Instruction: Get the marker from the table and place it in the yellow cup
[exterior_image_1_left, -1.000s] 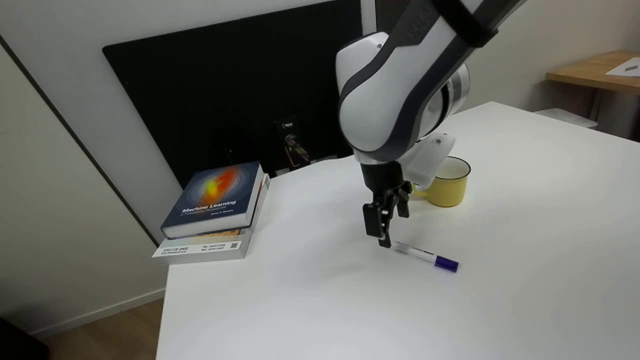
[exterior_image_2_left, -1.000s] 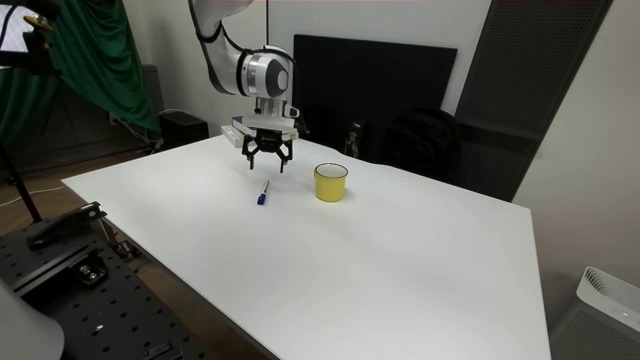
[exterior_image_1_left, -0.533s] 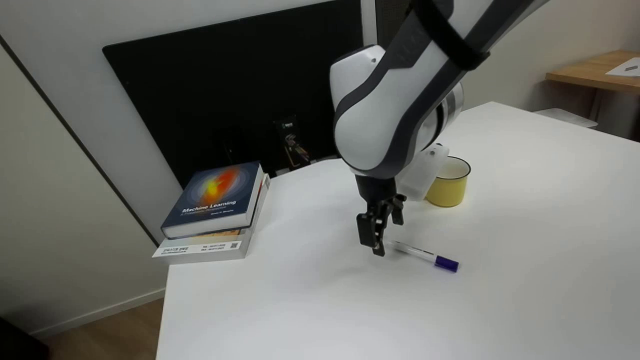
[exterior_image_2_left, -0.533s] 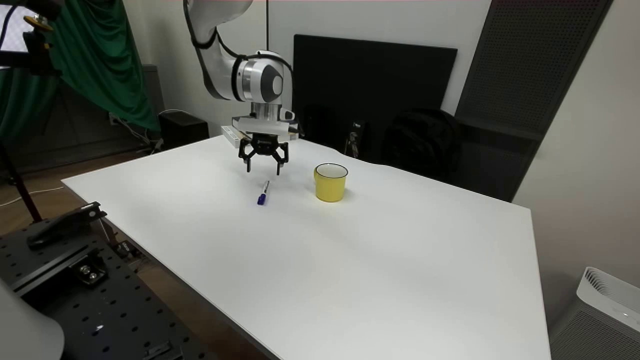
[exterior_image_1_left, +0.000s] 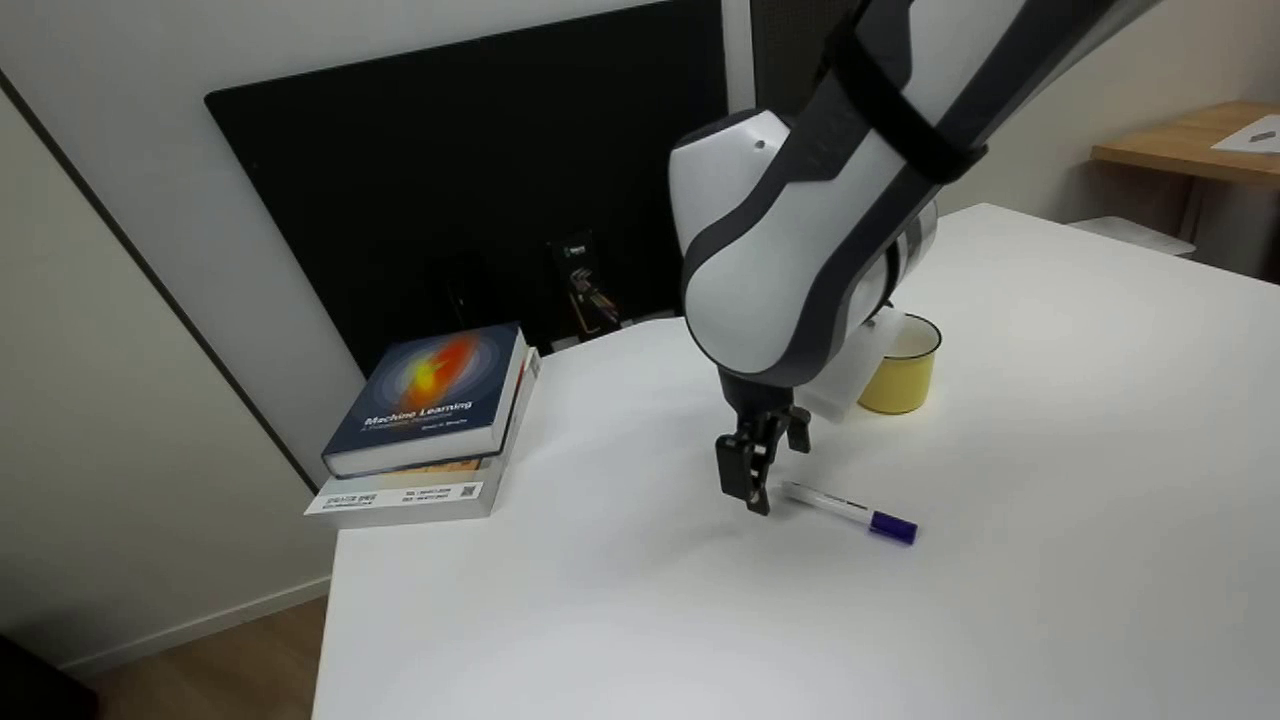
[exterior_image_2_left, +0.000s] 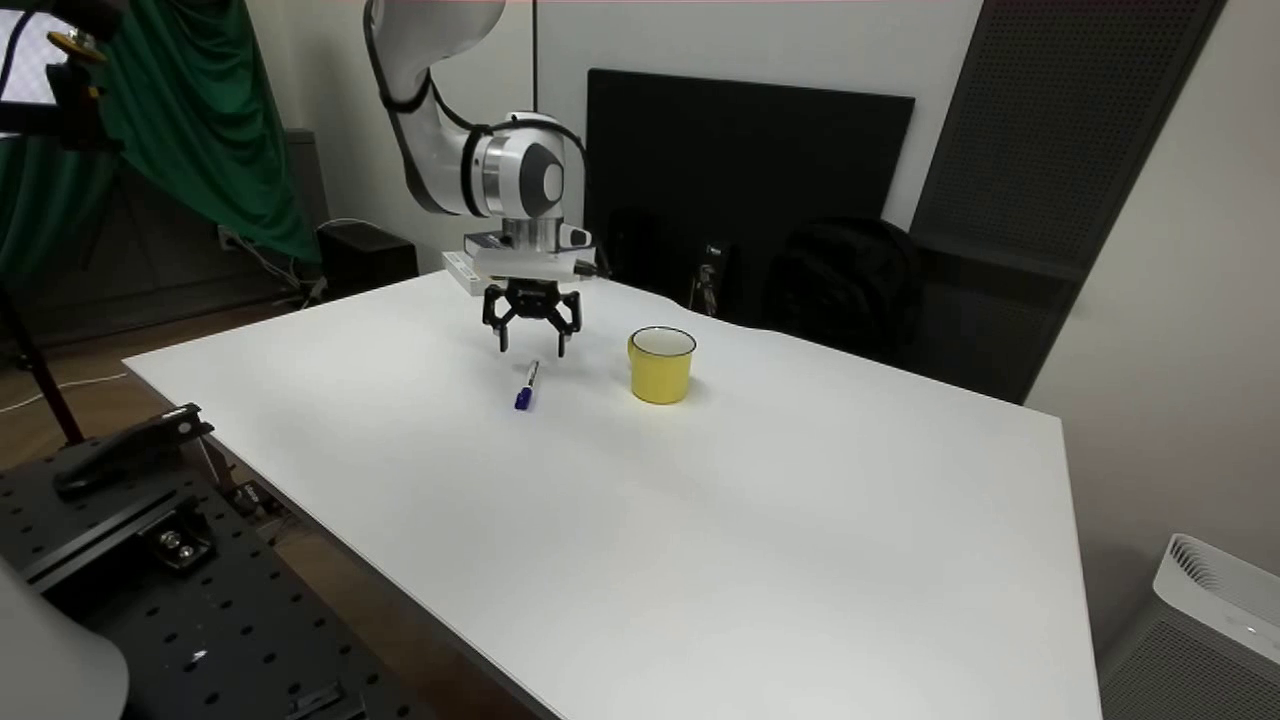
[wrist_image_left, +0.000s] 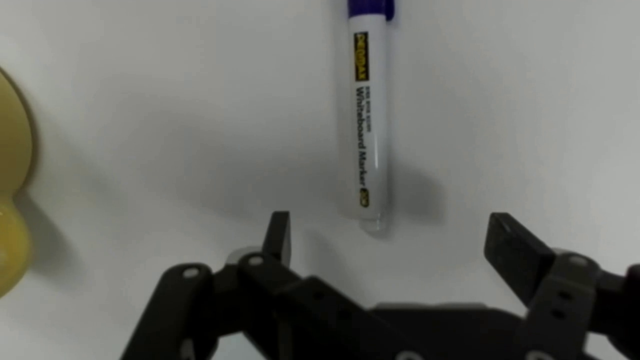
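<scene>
Behind the back edge of the white desk you have a broad black panel. Your arm stretches over the part of the desk nearer the corner where two books lie stacked; the upper one reads Machine Learning. Below the arm hangs your pincer, over the desk, its two fingers spread well apart. In an exterior view your arm partly hides the yellow cup, which stands upright in from the back edge and farther from the books' corner than the pincer is. The smallest thing you deal with is the marker: it lies flat on the desk, farther from the back edge than the cup, its purple cap turned away from the side edge by the books. In your wrist view its plain end shows between the fingertips, touching neither.
</scene>
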